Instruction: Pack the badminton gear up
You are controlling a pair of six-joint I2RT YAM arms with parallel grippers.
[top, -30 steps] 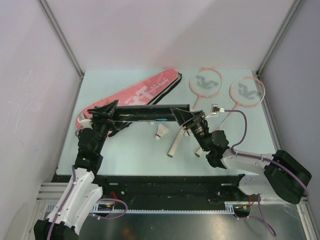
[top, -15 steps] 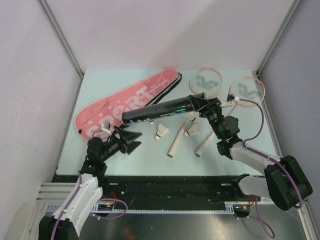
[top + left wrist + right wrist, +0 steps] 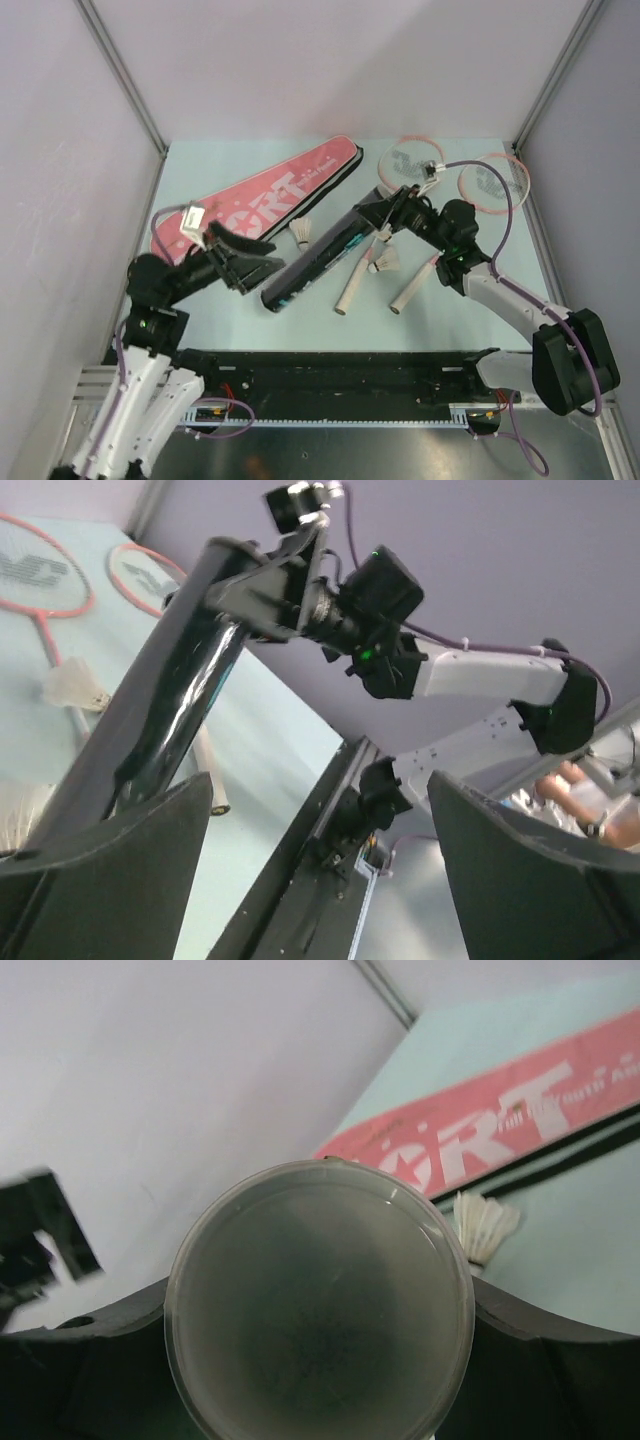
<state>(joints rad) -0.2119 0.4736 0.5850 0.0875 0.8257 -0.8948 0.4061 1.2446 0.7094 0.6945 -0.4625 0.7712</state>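
Observation:
The long black tube (image 3: pixel 322 255) slants across the table, and my right gripper (image 3: pixel 386 213) is shut on its upper right end. In the right wrist view its round cap (image 3: pixel 320 1300) fills the gap between the jaws of my right gripper (image 3: pixel 320 1312). My left gripper (image 3: pixel 266 260) is open by the tube's lower end, nothing between its fingers (image 3: pixel 110 830); the tube (image 3: pixel 165 715) runs just beyond the left one. The pink bag (image 3: pixel 270 192) lies at the back left. Two pink-rimmed rackets (image 3: pixel 408 165) (image 3: pixel 490 182) lie at the back right. Shuttlecocks (image 3: pixel 303 232) (image 3: pixel 385 261) rest beside the tube.
The pale racket handles (image 3: pixel 352 285) (image 3: pixel 412 286) point toward the near edge, right of the tube. Metal frame posts and pale walls close in the table on both sides. The black base rail (image 3: pixel 330 365) runs along the front.
The right gripper has closed on the tube and swung its free end down toward the near left. The left arm has risen and moved toward the near right, open. One shuttlecock has come into view near the bag.

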